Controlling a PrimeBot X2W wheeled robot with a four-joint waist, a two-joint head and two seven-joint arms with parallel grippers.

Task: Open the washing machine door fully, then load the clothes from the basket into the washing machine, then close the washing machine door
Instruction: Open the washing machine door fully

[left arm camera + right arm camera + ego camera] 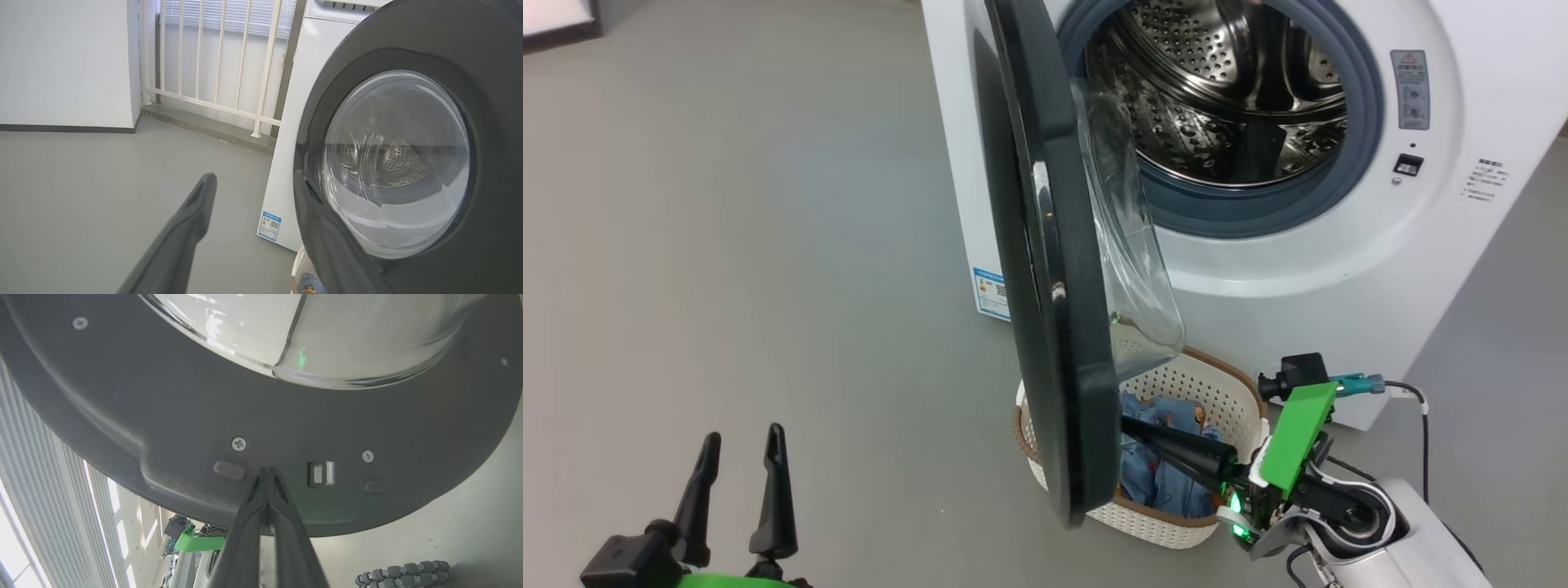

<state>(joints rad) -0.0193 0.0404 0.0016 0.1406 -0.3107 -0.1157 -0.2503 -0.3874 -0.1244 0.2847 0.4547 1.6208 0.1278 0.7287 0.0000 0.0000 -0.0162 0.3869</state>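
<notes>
Two closed right fingers (251, 514) are touching the washing machine door (1054, 269)
Left fingers (776, 482) are hanging open at seven o'clock.

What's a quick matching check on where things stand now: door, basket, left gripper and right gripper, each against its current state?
Column one
1. washing machine door
2. basket
3. left gripper
4. right gripper

Column two
A. shut, at the door's inner face
B. on the floor, clothes inside
C. open, empty, over the floor
D. swung out, drum exposed

Pairs: 1-D, 2-B, 3-C, 4-A
</notes>
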